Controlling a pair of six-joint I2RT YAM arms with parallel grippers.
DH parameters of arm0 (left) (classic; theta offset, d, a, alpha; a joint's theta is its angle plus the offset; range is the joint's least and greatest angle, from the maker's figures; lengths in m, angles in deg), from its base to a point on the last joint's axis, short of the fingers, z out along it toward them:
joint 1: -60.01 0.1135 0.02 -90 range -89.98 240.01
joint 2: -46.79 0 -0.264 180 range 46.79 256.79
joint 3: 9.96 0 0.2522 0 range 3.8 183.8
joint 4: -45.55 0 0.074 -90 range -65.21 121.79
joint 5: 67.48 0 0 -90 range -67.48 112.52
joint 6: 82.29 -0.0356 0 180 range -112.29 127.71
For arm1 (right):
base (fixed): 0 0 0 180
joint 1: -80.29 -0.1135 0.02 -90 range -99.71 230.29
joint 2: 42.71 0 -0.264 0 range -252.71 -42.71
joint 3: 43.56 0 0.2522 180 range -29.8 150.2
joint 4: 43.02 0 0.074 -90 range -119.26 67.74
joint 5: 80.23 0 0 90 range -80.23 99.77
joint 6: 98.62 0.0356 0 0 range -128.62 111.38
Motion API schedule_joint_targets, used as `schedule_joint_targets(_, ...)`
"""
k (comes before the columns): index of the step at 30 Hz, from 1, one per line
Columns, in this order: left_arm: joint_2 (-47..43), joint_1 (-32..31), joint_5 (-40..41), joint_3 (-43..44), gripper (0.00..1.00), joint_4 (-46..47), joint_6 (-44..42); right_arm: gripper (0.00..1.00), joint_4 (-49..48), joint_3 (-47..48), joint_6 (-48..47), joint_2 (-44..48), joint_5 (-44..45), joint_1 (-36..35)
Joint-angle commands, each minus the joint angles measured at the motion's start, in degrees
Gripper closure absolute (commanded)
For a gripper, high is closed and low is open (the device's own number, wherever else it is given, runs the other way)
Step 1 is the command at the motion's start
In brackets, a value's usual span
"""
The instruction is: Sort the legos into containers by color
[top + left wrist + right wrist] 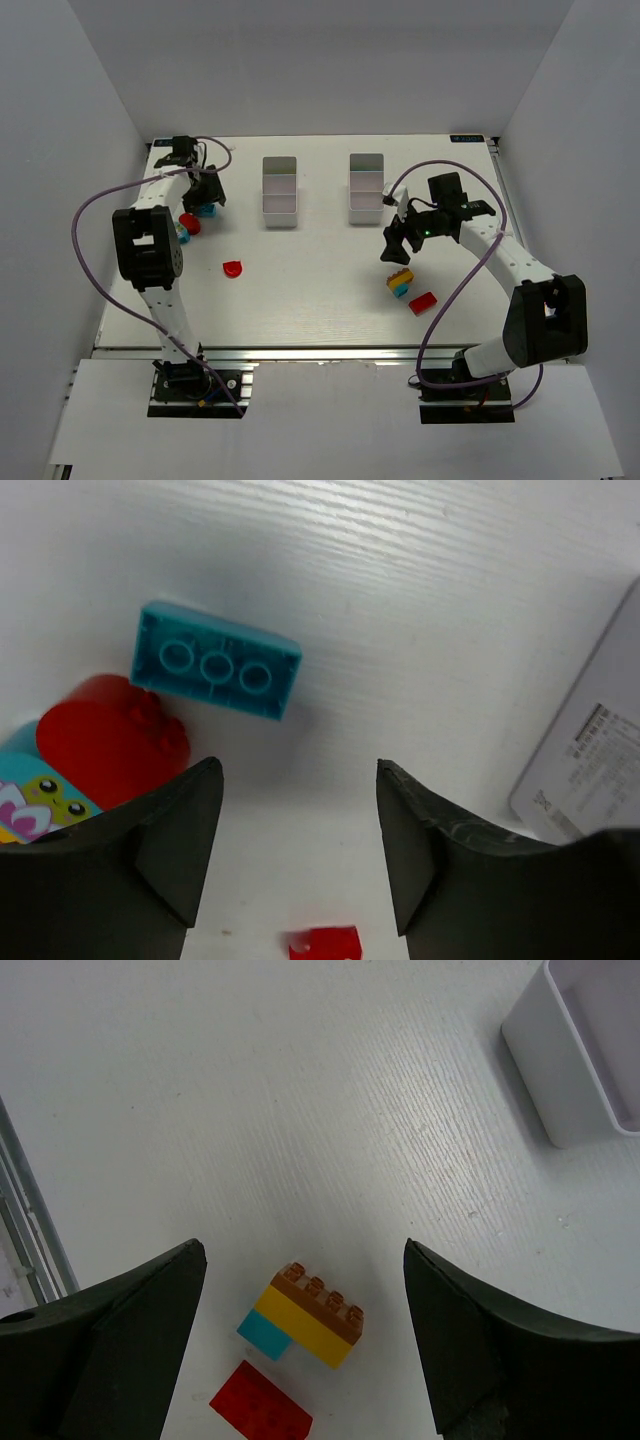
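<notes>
Both empty: left gripper point(297, 780) jaws apart, just short of teal brick point(218, 661); right gripper point(302, 1250) spread wide above yellow-orange stack point(310, 1315), probably lining up a grab.

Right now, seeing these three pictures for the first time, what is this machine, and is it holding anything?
These are two robot arms bolted to a white table, there to sort toy bricks by color. The wide picture looks down from above: left arm, right arm, and farther back the left bin and right bin. The other two pictures come from a camera on each wrist; the dark shapes at the bottom are that arm's jaws. Both pairs stand open, holding nothing. The left wrist sees a teal brick and a rounded red brick. The right wrist sees an orange, yellow and blue stack and a flat red brick. A lone red brick lies mid-table.
</notes>
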Motion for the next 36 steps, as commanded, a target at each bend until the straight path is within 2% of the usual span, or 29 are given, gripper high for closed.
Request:
schedule_joint_targets(1,-7.49,-1.07,-2.21,-0.54,0.29,-1.76,0.81,0.15,0.25,0.71,-0.34,1.18,-0.83,0.28)
schedule_joint_targets(4,-10.30,-2.47,-2.30,-4.38,0.40,-7.56,4.51,0.18,0.95,1.76,-1.05,0.65,0.13,0.28)
schedule_joint_targets(5,-11.79,-2.48,-1.78,-6.41,0.40,-8.37,4.87,0.18,0.95,1.85,-1.14,0.65,0.31,0.28)
schedule_joint_targets(6,-15.28,-5.17,-1.77,-8.52,0.39,-8.81,5.14,0.18,0.95,1.94,-1.14,0.56,0.57,0.28)
schedule_joint_targets(9,-20.22,-7.48,-0.81,-15.82,0.28,-11.27,6.63,0.17,0.34,1.94,-0.26,0.74,1.28,0.37)
schedule_joint_targets(11,-24.62,-8.10,-1.42,-21.16,0.17,-11.37,7.95,0.15,-0.97,1.85,3.50,1.00,2.07,1.33)
schedule_joint_targets(12,-26.11,-8.36,-2.55,-22.94,0.15,-10.84,8.39,0.14,-1.94,1.85,5.78,1.00,3.64,2.03)
schedule_joint_targets(14,-30.33,-8.36,-2.74,-26.19,0.12,-8.65,9.44,0.11,-5.72,2.73,14.36,0.91,7.06,4.92)
schedule_joint_targets(17,-33.76,-8.28,-2.48,-30.42,0.12,-7.24,10.85,0.11,-5.38,4.40,18.18,1.26,11.28,8.79)
schedule_joint_targets(18,-34.38,-8.28,-2.56,-31.47,0.12,-7.15,11.20,0.11,-5.55,4.49,19.16,1.53,17.65,9.33)
schedule_joint_targets(19,-35.09,-8.36,-2.30,-32.00,0.12,-6.71,11.81,0.11,-5.12,4.66,19.43,1.70,19.54,10.03)
schedule_joint_targets(20,-36.75,-8.28,-2.13,-32.53,0.12,-6.53,12.08,0.11,-0.67,5.79,18.56,1.88,19.39,12.30)
schedule_joint_targets(22,-38.42,-8.36,-1.86,-33.85,0.12,-5.57,12.61,0.11,7.15,7.38,6.75,2.23,9.68,14.34)
schedule_joint_targets(23,-39.30,-8.36,-1.86,-34.29,0.12,-5.30,12.70,0.11,23.29,10.17,-3.15,2.14,4.50,16.87)
schedule_joint_targets(24,-40.88,-8.36,-1.86,-34.82,0.12,-4.87,12.70,0.15,31.20,10.64,-25.35,2.32,-1.47,17.24)
schedule_joint_targets(26,-42.29,-8.36,-1.95,-36.92,0.12,-3.37,13.14,0.22,40.56,7.94,-42.63,5.02,-0.84,17.42)
schedule_joint_targets(29,-44.32,-8.36,-1.86,-39.30,0.12,-1.70,13.84,0.18,41.83,-4.80,-66.03,10.90,5.92,17.69)
schedule_joint_targets(31,-45.46,-8.28,-1.77,-39.74,0.12,-1.44,13.93,0.14,39.99,-10.62,-75.01,12.77,6.82,17.51)
schedule_joint_targets(33,-46.16,-8.36,-1.08,-39.48,0.12,-1.70,13.93,0.12,38.49,-10.81,-74.44,12.26,5.68,15.06)
schedule_joint_targets(36,-47.75,-8.36,1.20,-38.87,0.11,-2.57,13.84,0.12,35.07,-9.58,-67.87,9.18,5.59,10.22)
